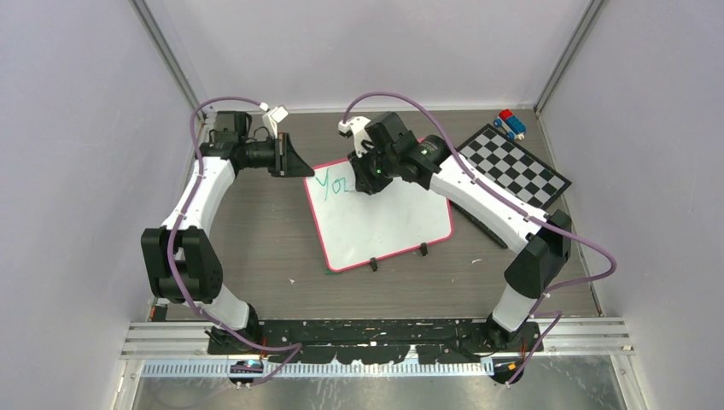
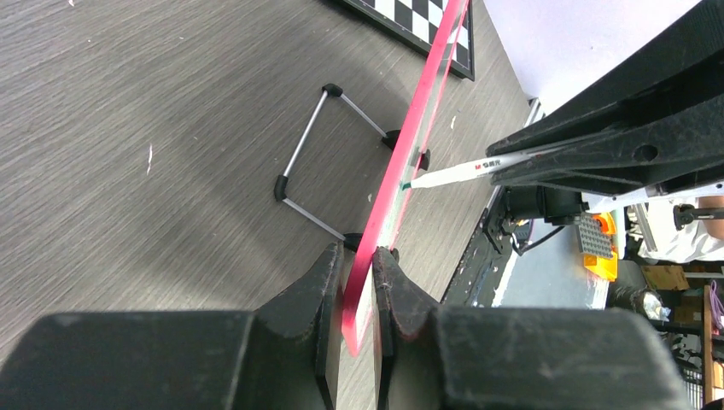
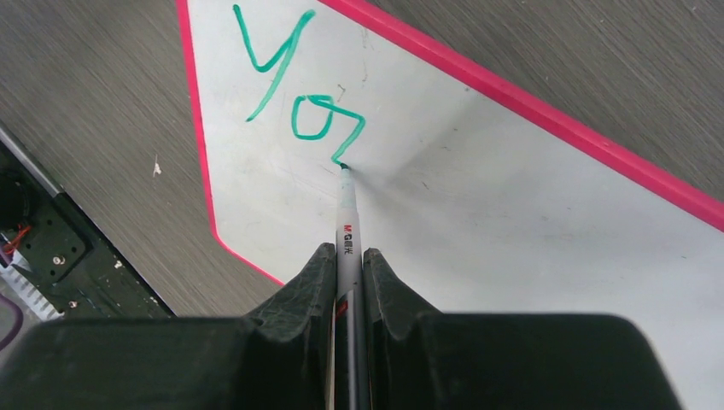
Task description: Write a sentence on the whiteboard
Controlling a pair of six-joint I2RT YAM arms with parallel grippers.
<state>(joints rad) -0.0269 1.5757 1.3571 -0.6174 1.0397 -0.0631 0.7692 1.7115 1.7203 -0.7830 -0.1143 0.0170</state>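
Note:
The whiteboard [image 1: 384, 222], white with a pink-red rim, lies tilted at the table's middle. My left gripper [image 1: 294, 162] is shut on its far left corner; in the left wrist view the pink rim [image 2: 401, 171] runs edge-on between the jaws of the left gripper [image 2: 357, 273]. My right gripper [image 3: 348, 260] is shut on a white marker [image 3: 347, 218], its green tip touching the board. The sentence [image 3: 294, 94] reads "Yo" in green plus a partly drawn stroke; the same green letters of the sentence [image 1: 333, 184] show in the top view beside the right gripper [image 1: 369, 181].
A black-and-white checkered board [image 1: 514, 164] lies at the back right, with a small red and blue toy [image 1: 510, 123] behind it. A wire stand [image 2: 329, 154] props the whiteboard from below. Two black clips [image 1: 397, 256] sit on the board's near edge.

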